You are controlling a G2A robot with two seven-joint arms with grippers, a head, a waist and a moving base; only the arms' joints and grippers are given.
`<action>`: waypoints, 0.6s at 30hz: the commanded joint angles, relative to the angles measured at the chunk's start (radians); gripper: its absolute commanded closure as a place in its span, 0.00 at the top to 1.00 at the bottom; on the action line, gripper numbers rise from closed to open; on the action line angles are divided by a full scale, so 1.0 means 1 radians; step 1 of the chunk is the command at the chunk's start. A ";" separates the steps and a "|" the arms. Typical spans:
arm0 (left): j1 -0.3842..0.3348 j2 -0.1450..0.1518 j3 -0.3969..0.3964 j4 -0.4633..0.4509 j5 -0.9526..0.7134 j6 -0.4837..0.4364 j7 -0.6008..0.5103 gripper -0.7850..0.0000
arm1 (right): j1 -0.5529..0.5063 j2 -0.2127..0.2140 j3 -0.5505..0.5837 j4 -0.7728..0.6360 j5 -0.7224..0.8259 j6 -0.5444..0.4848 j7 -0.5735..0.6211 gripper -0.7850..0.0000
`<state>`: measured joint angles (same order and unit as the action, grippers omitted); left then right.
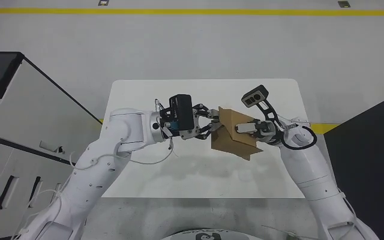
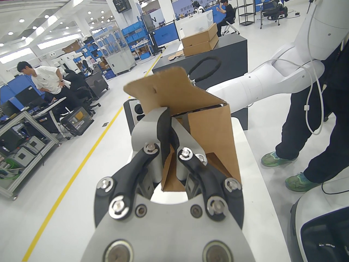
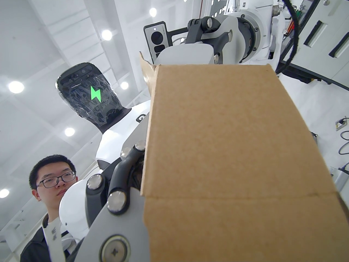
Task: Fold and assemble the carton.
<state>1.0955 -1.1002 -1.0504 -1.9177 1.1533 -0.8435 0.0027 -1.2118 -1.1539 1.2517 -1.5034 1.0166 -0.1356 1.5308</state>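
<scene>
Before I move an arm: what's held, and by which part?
The left pincer pinches the carton by one side panel's edge. The right pincer sits at its opposite side and holds it there.

A robotics workshop hall, with yellow floor line [image 2: 81, 162], blue bin shelves [image 2: 134, 31], workstations [image 2: 26, 122].

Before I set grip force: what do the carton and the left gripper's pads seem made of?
The carton looks like brown cardboard, matte, with raw cut edges and creased folds. The left gripper has black, dull pads, probably rubber, on pale grey fingers, maybe metal.
</scene>
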 commanded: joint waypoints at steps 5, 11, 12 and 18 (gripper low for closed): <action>0.002 0.001 -0.009 -0.001 0.002 -0.001 -0.002 0.00 | -0.005 0.004 0.019 -0.001 -0.004 0.007 0.004 0.00; -0.003 -0.004 0.019 0.001 -0.003 -0.005 0.001 0.00 | -0.005 0.002 0.009 -0.012 0.000 0.008 0.004 0.00; -0.005 -0.005 0.024 0.002 -0.003 -0.004 0.001 0.00 | -0.005 0.001 0.006 -0.013 0.002 0.007 0.005 0.00; -0.011 -0.010 0.037 0.006 -0.005 0.001 0.000 0.00 | -0.005 -0.001 -0.001 -0.012 0.006 0.006 0.005 0.00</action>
<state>1.0848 -1.1092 -1.0138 -1.9127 1.1486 -0.8440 0.0023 -1.2162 -1.1548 1.2504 -1.5154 1.0220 -0.1299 1.5359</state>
